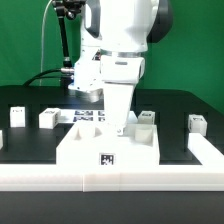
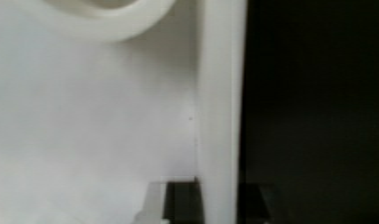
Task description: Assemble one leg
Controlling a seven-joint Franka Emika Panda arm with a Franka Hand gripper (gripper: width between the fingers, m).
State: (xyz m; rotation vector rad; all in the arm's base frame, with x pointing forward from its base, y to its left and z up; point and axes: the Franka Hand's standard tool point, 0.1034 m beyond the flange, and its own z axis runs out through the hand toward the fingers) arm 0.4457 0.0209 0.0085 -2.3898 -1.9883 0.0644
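Observation:
The large flat white panel (image 1: 85, 150) with recessed corners lies at the table's front. My gripper (image 1: 121, 128) reaches straight down onto its far edge, near the exterior view's middle. In the wrist view my gripper (image 2: 221, 205) has a dark finger tight on each side of the panel's raised white rim (image 2: 221, 100), so it is shut on that rim. The panel's flat face (image 2: 97, 120) has a round hole (image 2: 106, 15). Several legs stand loose on the table: two at the exterior view's left (image 1: 17, 116) (image 1: 47, 119) and two at its right (image 1: 146, 117) (image 1: 196, 123).
The marker board (image 1: 88, 117) lies behind the panel, partly hidden by the arm. A low white wall (image 1: 205, 150) runs along the table's right and front sides. Black cables hang behind the arm (image 1: 62, 60).

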